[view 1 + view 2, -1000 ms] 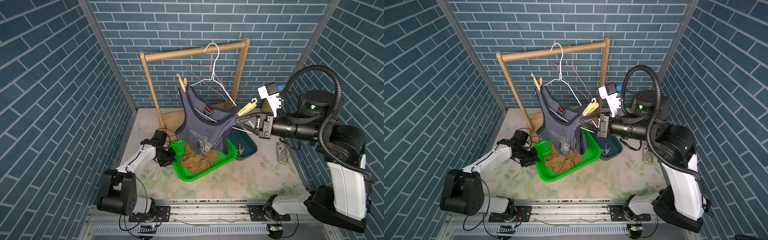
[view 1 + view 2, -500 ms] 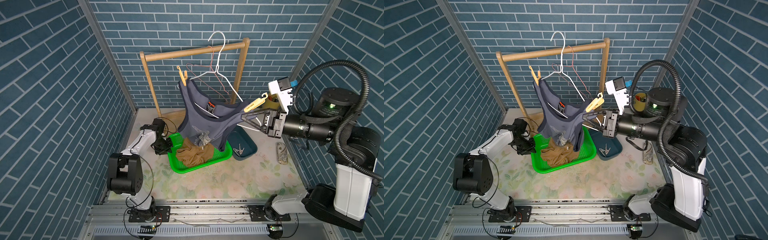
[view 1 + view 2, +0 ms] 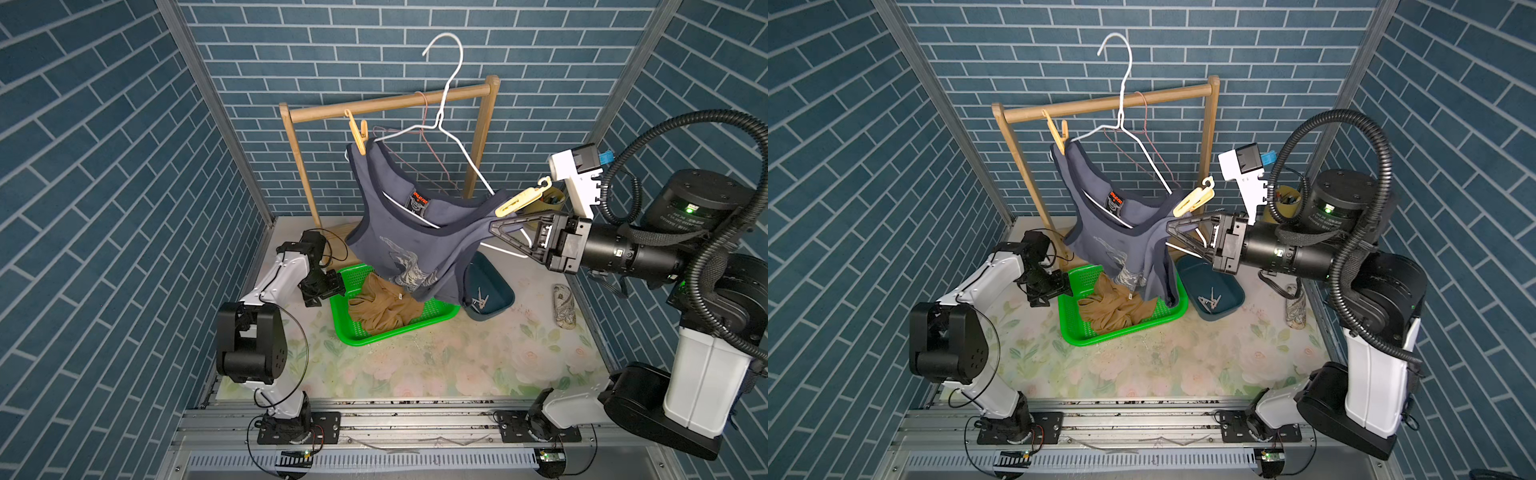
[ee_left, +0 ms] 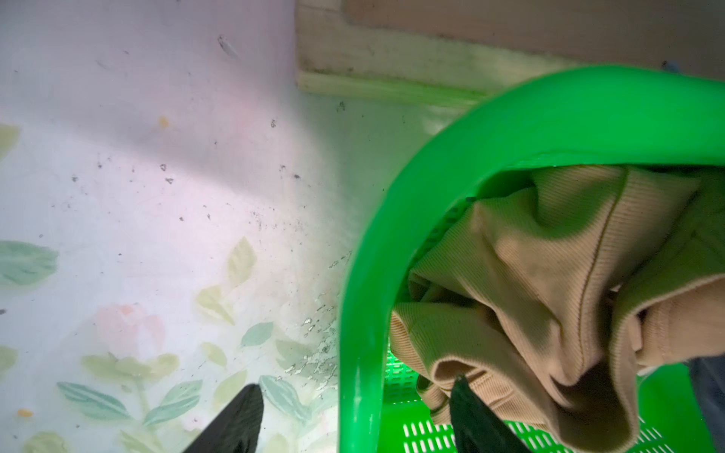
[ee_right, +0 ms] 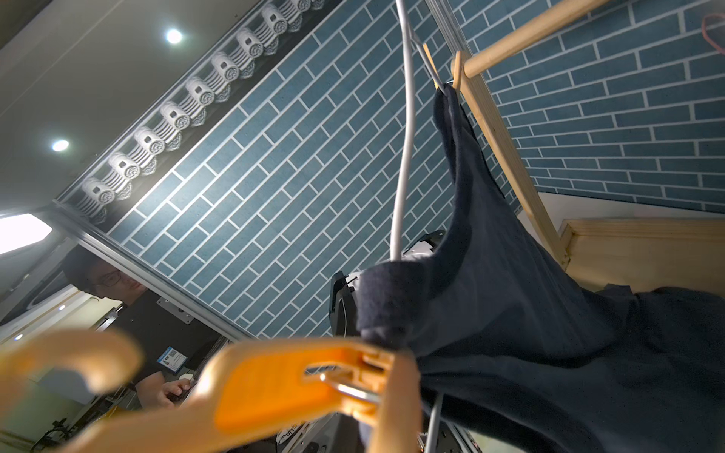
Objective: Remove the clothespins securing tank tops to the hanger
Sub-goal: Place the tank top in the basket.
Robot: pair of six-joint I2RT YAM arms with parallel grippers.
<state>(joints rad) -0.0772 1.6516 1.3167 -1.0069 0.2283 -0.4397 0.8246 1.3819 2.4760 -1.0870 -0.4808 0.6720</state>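
Observation:
A dark grey-blue tank top (image 3: pixel 415 241) hangs from a white wire hanger (image 3: pixel 446 104) whose hook stands above the wooden rail. One clothespin (image 3: pixel 358 135) pins its far strap, and a pale yellow one (image 3: pixel 521 201) pins the near strap, close and blurred in the right wrist view (image 5: pixel 282 384). My right gripper (image 3: pixel 494 226) is shut on the dark top's strap just under that pin. The tan tank top (image 3: pixel 384 305) lies crumpled in the green basket (image 3: pixel 353 332). My left gripper (image 4: pixel 356 382) is open, its fingers either side of the basket's rim (image 4: pixel 365 274).
The wooden rack (image 3: pixel 395 104) also carries a thin pink wire hanger (image 3: pixel 424 124). A dark blue bin (image 3: pixel 498 286) to the right of the basket holds loose clothespins (image 3: pixel 480 300). A patterned pouch (image 3: pixel 564 306) lies at the right edge and a cup (image 3: pixel 548 201) stands behind the right arm.
My left gripper pulled the basket left, then opened around its rim. My right arm raised the hanger with the dark top, so the hook now stands above the rail.

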